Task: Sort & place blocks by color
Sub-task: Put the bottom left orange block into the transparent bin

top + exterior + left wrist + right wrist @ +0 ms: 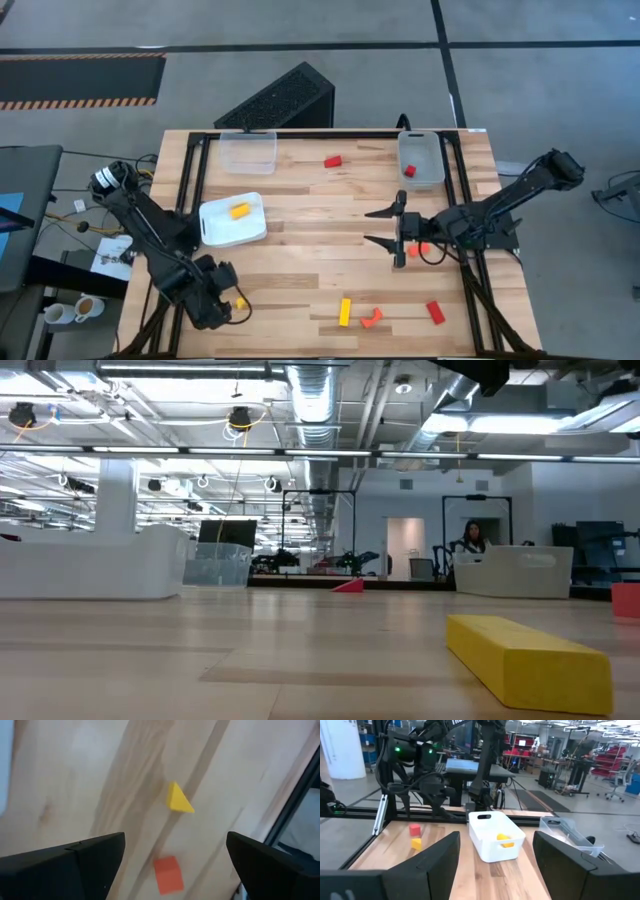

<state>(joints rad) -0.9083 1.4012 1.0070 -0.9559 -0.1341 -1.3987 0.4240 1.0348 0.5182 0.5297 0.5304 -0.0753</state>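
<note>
From above, the wooden tabletop (300,200) carries a white tray (222,232) with a yellow block (239,210) lying in it, a clear bin (248,151) at the far edge, and a second clear bin (421,158) with a red cube (410,171) inside. A red block (333,161) lies between the two bins. Near the front edge sit a yellow bar (345,311), an orange arch (371,318) and a red bar (435,312). The left end effector (228,300) hangs low over the front left corner; the right end effector (385,227) reaches in from the right, fingers spread, holding nothing. At table height, the yellow bar (527,657) lies close in front and a red wedge (349,585) far back. The left wrist camera shows the left end effector (175,857) wide open and empty above a yellow wedge (178,799) and an orange cube (168,874). The right wrist camera looks past open fingers at the tray (496,836).
</note>
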